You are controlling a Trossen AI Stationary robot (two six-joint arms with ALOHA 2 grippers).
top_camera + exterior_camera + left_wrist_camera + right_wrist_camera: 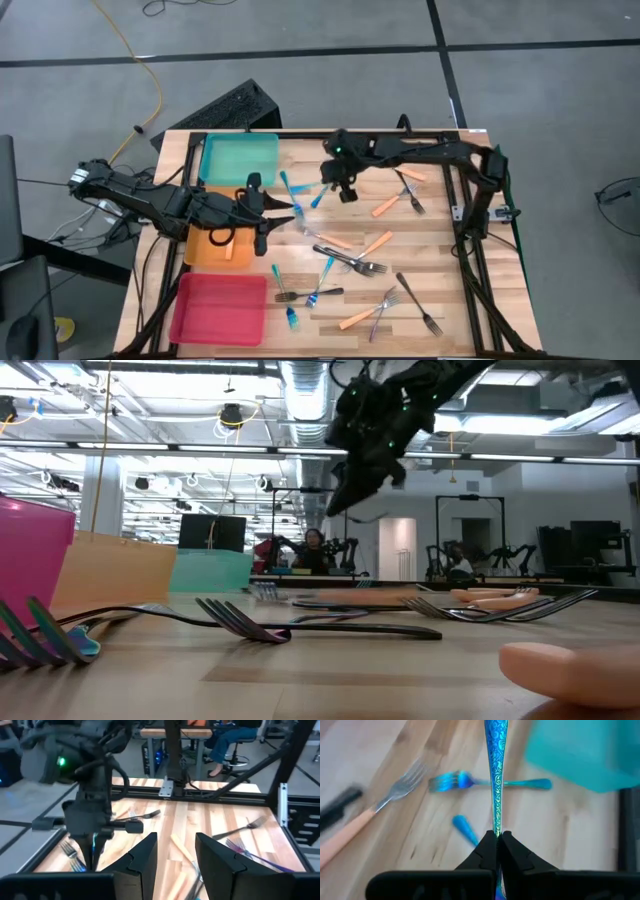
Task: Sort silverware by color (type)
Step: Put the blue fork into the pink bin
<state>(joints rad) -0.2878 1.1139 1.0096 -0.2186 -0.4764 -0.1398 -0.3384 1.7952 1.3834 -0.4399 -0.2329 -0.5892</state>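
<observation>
Near edge, low view: orange fork handle (575, 670) lies closest, with a dark grey-black fork (300, 628) just behind it on the wooden table (460, 300).
Near half of table: scattered silverware — dark forks (352, 262), orange-handled forks (370, 312) and blue-handled forks (322, 283) mixed, some crossing or touching.
Trays, left side: pink tray (220, 308) nearest, orange tray (200, 248) in the middle, teal tray (240, 160) farthest.
Left gripper (283, 209): hovers just right of the orange tray; fingers (142, 857) part-way apart, nothing between them.
Right gripper (497, 839): raised above the far middle of the table, near the teal tray; fingers pressed together on the neck of a blue fork (496, 770), pinched near one end.
Held fork: hangs off the table, most of its length projecting beyond the fingertips; two more blue-handled forks (490, 783) lie on the wood beneath.
Risk 1: pinch sits near the tine end, so the fork may swivel or slip during a fast move.
Risk 2: early release may drop it on the tray rim or the table instead of inside the teal tray.
Risk 3: both arms are near; crossing paths may cause contact.
</observation>
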